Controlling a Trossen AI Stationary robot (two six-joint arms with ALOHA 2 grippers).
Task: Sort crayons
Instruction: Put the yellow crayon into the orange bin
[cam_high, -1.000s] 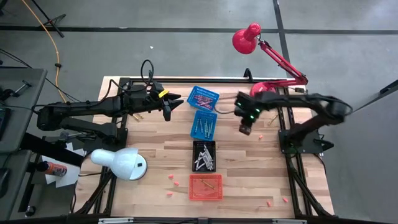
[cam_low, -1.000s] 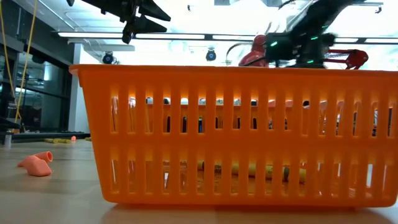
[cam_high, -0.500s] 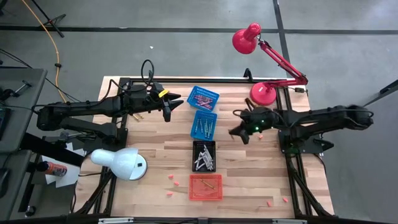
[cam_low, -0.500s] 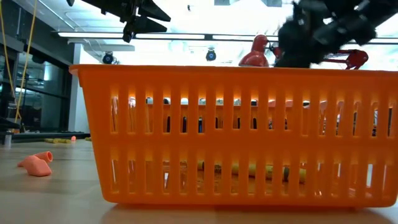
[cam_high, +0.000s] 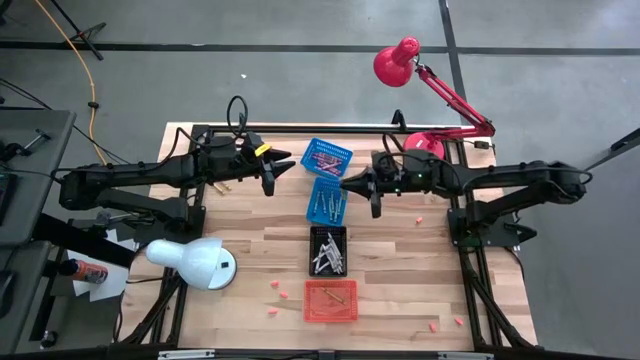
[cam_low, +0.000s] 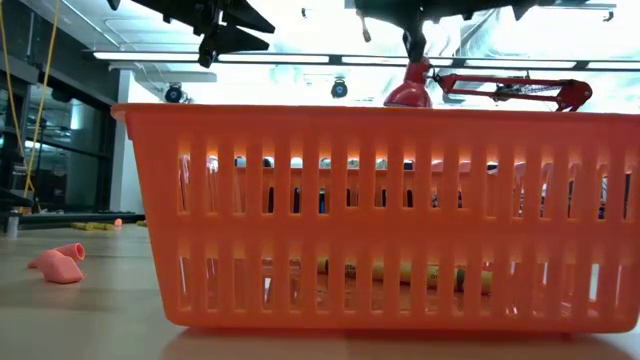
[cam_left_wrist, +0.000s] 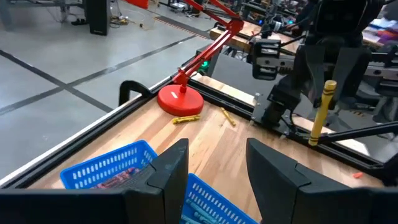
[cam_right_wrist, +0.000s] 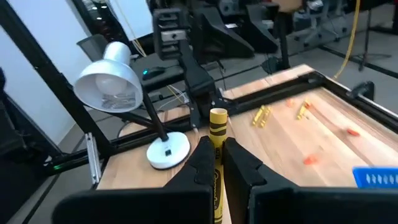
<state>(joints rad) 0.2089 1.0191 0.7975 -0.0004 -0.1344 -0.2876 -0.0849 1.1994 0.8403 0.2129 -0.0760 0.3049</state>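
My right gripper (cam_high: 352, 184) is shut on a yellow crayon (cam_right_wrist: 217, 134). It hovers at the right edge of the nearer blue basket (cam_high: 327, 199) and also shows in the left wrist view (cam_left_wrist: 336, 68). My left gripper (cam_high: 278, 167) is open and empty, raised to the left of the farther blue basket (cam_high: 327, 156). A black basket (cam_high: 328, 250) with grey crayons and an orange basket (cam_high: 331, 300) stand in a row toward the near edge. Loose yellow crayons (cam_right_wrist: 261, 116) lie on the table by the left arm, and others (cam_left_wrist: 186, 118) lie beside the red lamp's base. My right gripper pinches the yellow crayon between its two fingers (cam_right_wrist: 200, 163). The crayon stands roughly upright, across the fingers. Its free end (cam_right_wrist: 217, 117) sticks out from between the fingertips. The crayon (cam_left_wrist: 319, 112) is lifted clear of the table and the baskets.
A red desk lamp (cam_high: 425, 145) stands at the far right and a white lamp (cam_high: 200, 262) at the near left. Small pink bits (cam_high: 280, 293) lie near the orange basket and at the near right (cam_high: 445, 323). In the low view the orange basket (cam_low: 380, 215) fills the foreground.
My right gripper has swung from the table's right side toward the left and far edge, up to the blue baskets. It has risen and turned as it went.
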